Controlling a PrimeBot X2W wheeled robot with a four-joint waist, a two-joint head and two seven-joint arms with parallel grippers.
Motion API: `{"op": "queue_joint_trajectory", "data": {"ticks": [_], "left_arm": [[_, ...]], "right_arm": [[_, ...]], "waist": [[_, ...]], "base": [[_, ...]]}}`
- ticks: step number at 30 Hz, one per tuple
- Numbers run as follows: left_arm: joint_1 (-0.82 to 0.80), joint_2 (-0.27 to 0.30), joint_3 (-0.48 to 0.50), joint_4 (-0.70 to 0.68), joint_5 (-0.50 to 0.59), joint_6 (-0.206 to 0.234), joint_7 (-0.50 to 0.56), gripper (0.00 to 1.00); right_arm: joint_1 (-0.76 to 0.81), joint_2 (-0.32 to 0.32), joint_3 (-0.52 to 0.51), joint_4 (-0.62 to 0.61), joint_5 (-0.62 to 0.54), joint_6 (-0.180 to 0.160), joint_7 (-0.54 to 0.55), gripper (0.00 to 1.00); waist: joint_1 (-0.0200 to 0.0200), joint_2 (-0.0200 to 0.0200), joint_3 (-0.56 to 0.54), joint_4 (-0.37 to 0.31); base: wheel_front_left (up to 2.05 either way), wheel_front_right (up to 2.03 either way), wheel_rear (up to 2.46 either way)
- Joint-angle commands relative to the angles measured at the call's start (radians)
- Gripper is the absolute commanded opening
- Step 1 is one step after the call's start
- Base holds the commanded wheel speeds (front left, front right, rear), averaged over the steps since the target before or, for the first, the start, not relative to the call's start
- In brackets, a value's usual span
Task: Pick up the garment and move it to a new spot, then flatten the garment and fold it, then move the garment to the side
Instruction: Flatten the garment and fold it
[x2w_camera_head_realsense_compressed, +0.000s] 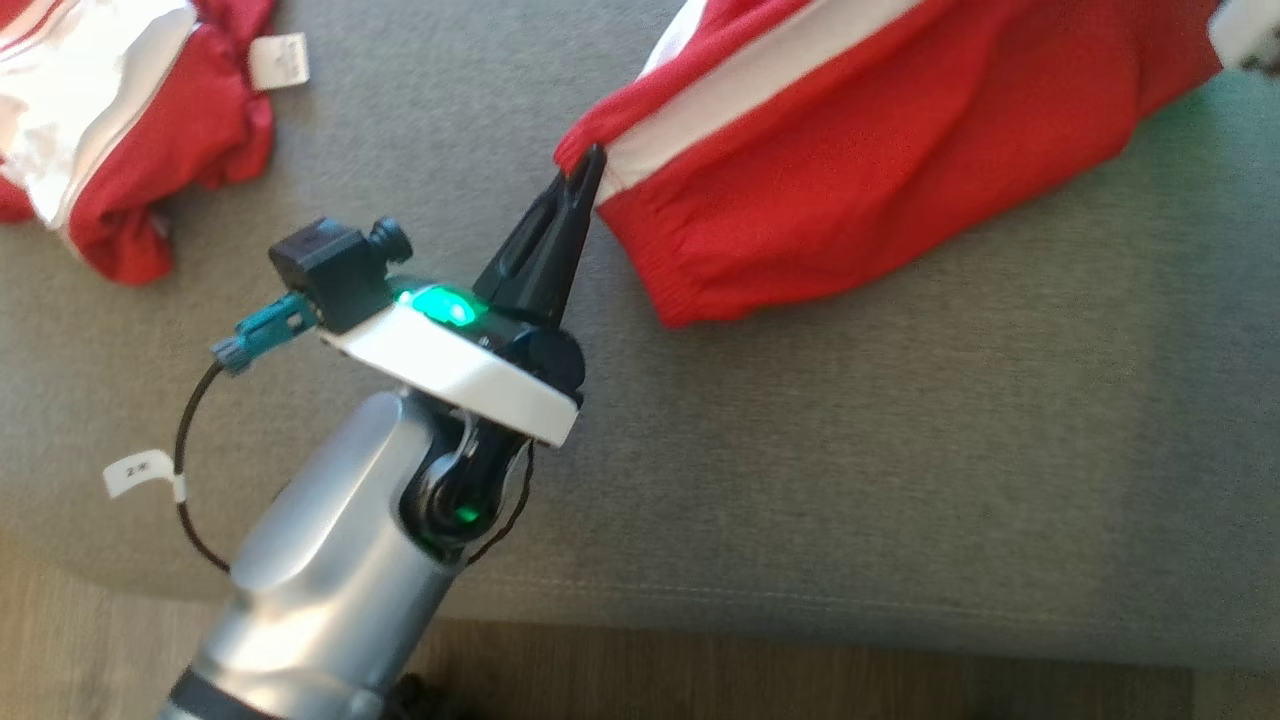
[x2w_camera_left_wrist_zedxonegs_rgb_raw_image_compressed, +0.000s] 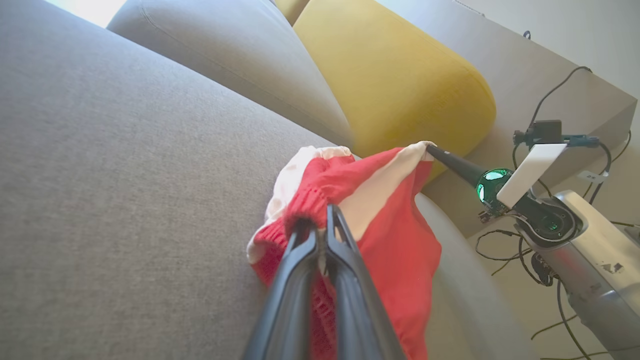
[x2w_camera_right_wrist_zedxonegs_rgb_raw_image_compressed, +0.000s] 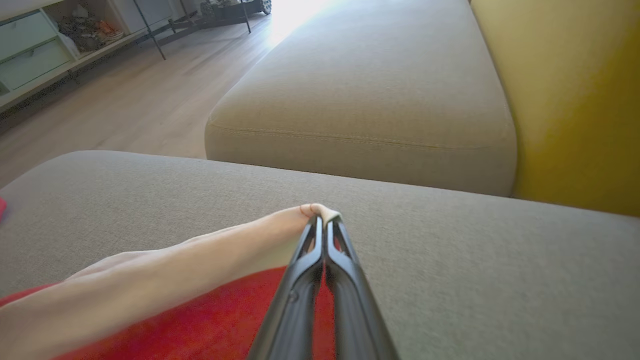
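The garment (x2w_camera_head_realsense_compressed: 850, 170) is red knit with a white stripe and hangs stretched between my two grippers over the grey sofa seat (x2w_camera_head_realsense_compressed: 900, 450). My left gripper (x2w_camera_head_realsense_compressed: 588, 160) is shut on its red ribbed cuff, shown close up in the left wrist view (x2w_camera_left_wrist_zedxonegs_rgb_raw_image_compressed: 320, 217) with the garment (x2w_camera_left_wrist_zedxonegs_rgb_raw_image_compressed: 395, 220) drooping beyond it. The right gripper (x2w_camera_left_wrist_zedxonegs_rgb_raw_image_compressed: 431, 148) pinches the white end near the yellow cushion. In the right wrist view the right gripper (x2w_camera_right_wrist_zedxonegs_rgb_raw_image_compressed: 325, 220) is shut on that white tip, and the garment (x2w_camera_right_wrist_zedxonegs_rgb_raw_image_compressed: 200, 320) trails back to the lower left.
A second red and white piece of clothing (x2w_camera_head_realsense_compressed: 130, 130) lies crumpled at the sofa's far left. A yellow cushion (x2w_camera_left_wrist_zedxonegs_rgb_raw_image_compressed: 400, 75) stands against the backrest. The seat's front edge (x2w_camera_head_realsense_compressed: 800, 610) drops to a wooden floor (x2w_camera_right_wrist_zedxonegs_rgb_raw_image_compressed: 125, 100). Cables (x2w_camera_left_wrist_zedxonegs_rgb_raw_image_compressed: 525, 250) lie on the floor by the right arm.
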Motion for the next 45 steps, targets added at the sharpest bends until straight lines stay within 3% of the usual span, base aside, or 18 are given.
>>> {"op": "queue_joint_trajectory", "data": {"ticks": [1,10,23,24,25,26,27,28,34,39,45], "left_arm": [[-0.018,0.007,0.037,-0.025,0.013,0.0,-0.005,0.0],[-0.059,-0.08,0.086,0.051,0.088,0.0,-0.005,0.0],[-0.071,-0.112,0.13,0.055,0.226,0.0,-0.005,0.0],[-0.072,-0.113,0.129,0.06,0.231,0.0,-0.005,0.0],[-0.074,-0.113,0.13,0.063,0.233,0.0,-0.005,0.01],[-0.076,-0.114,0.127,0.071,0.237,0.0,-0.005,0.35],[-0.079,-0.114,0.128,0.078,0.245,0.0,-0.005,0.91],[-0.08,-0.114,0.137,0.082,0.253,0.0,-0.005,1.0],[-0.032,-0.118,0.233,0.09,0.359,0.0,-0.005,1.0],[0.088,-0.122,0.341,-0.02,0.504,0.038,-0.005,1.0],[0.184,-0.122,0.307,-0.171,0.582,0.108,-0.005,1.0]], "right_arm": [[-0.021,0.0,0.019,-0.027,-0.007,0.0,-0.01,0.0],[-0.213,-0.027,0.186,0.215,-0.052,0.0,-0.11,0.0],[-0.348,-0.052,0.236,0.461,-0.073,0.0,-0.229,0.0],[-0.352,-0.046,0.24,0.472,-0.066,0.0,-0.239,0.16],[-0.356,-0.041,0.242,0.478,-0.056,0.0,-0.256,0.49],[-0.36,-0.034,0.244,0.482,-0.046,0.0,-0.276,1.0],[-0.361,-0.028,0.249,0.486,-0.034,0.0,-0.292,1.0],[-0.361,-0.022,0.255,0.488,-0.018,0.0,-0.305,1.0],[-0.31,-0.045,0.319,0.439,0.131,0.0,-0.332,1.0],[-0.2,-0.134,0.382,0.38,0.285,0.0,-0.208,1.0],[-0.139,-0.178,0.394,0.396,0.354,0.0,-0.135,1.0]], "waist": [[-0.0002,0.0,0.025,0.026],[-0.0002,0.0,0.075,0.076],[-0.0002,0.0,0.107,0.088],[-0.0002,0.0,0.108,0.087],[-0.0002,0.0,0.109,0.086],[-0.0002,0.0,0.108,0.084],[-0.0002,0.0,0.106,0.082],[-0.0002,0.0,0.102,0.08],[-0.0002,0.0,0.048,0.059],[-0.0002,0.0,0.001,0.033],[-0.0002,0.0,-0.014,0.044]], "base": [[0.0,0.0,0.0],[0.0,0.0,0.0],[0.0,0.0,0.0],[0.0,0.0,0.0],[0.0,0.0,0.0],[0.0,0.0,0.0],[0.0,0.0,0.0],[0.0,0.0,0.0],[0.0,0.0,0.0],[0.0,0.0,0.0],[0.0,0.0,0.0]]}}
